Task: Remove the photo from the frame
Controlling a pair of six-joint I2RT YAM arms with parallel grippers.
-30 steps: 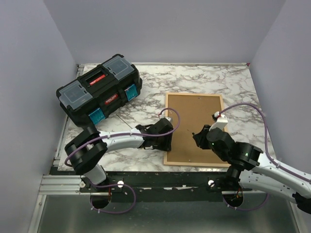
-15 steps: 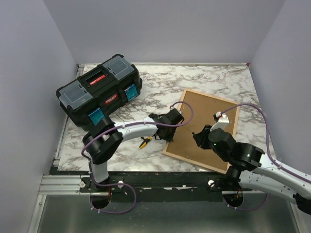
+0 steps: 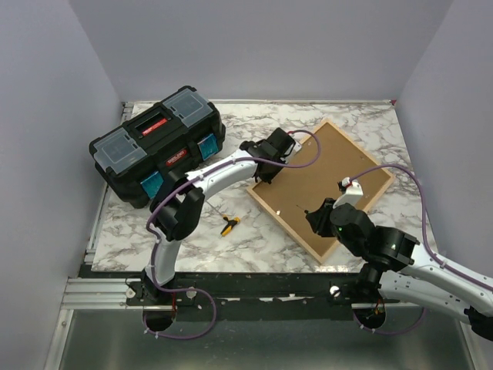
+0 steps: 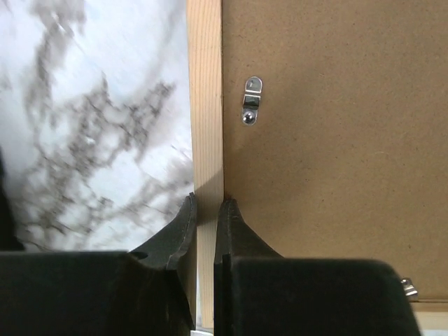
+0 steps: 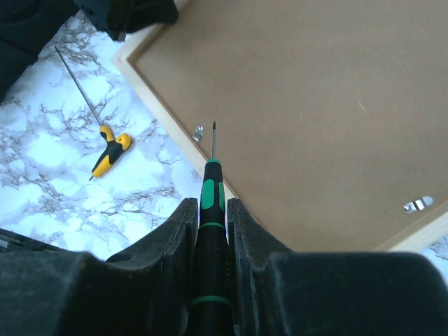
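The frame is lying face-down, photo hidden under the backing board; the left gripper, clamped on its wooden edge, is turning it while the right gripper, squeezing a screwdriver, is pointing toward a clip.

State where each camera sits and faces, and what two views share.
Top external: high behind the robot, looking down on table, toolbox, face-down frame; left arm, right arm show.
Left wrist: on left arm, looking along frame's rim; left pincer clamps it.
Right wrist: on right arm, facing backing board; right pincer holds a screwdriver.
Shared: top and right wrist show the yellow-handled tool.
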